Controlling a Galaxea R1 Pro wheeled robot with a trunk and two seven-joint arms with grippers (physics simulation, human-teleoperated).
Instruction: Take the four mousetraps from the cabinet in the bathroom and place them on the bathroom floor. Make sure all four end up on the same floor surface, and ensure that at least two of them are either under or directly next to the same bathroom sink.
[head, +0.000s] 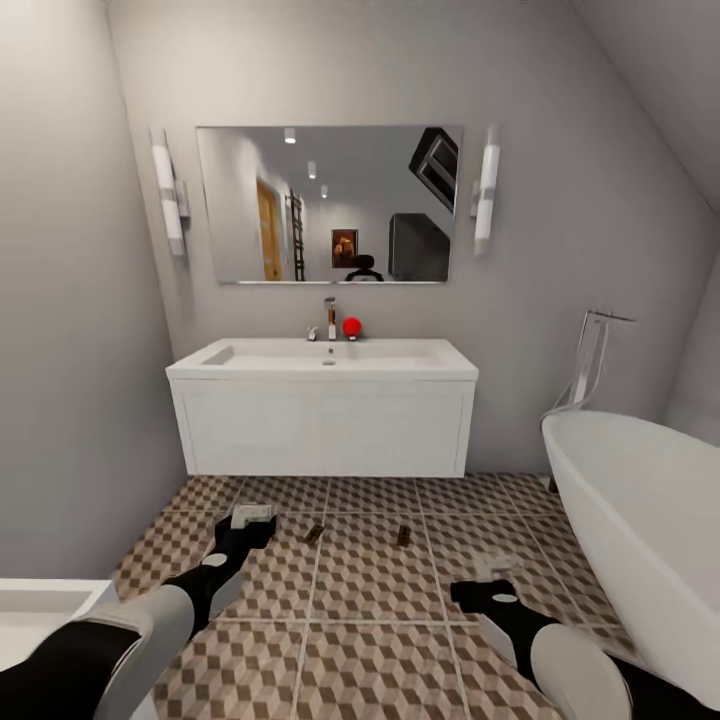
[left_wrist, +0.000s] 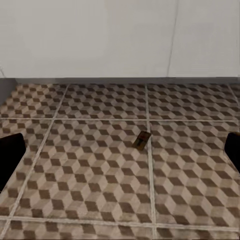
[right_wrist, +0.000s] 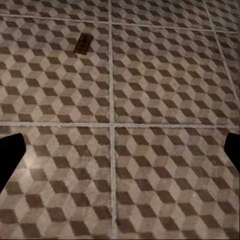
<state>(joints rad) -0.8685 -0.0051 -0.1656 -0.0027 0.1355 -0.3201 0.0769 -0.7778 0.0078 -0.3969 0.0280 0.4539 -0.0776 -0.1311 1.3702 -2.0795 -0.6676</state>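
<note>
Two mousetraps lie flat on the bathroom floor (head: 370, 600) in front of the white bathroom sink (head: 322, 425): one mousetrap (head: 314, 534) to the left and another mousetrap (head: 404, 536) to the right. My left gripper (head: 252, 517) hovers just left of the left one, open and empty. In the left wrist view that mousetrap (left_wrist: 142, 140) lies ahead between the dark fingertips (left_wrist: 10, 156). My right gripper (head: 493, 568) hangs open and empty, right of and nearer than the other trap. The right wrist view has a mousetrap (right_wrist: 83, 43) well ahead of the fingertips (right_wrist: 10, 156). The cabinet is out of the right wrist view.
A rounded white bathtub (head: 640, 520) with a chrome floor tap (head: 590, 360) fills the right side. A white fixture edge (head: 40, 605) sits at the near left. A grey wall (head: 70, 350) closes the left. A mirror (head: 328, 205) hangs above the sink.
</note>
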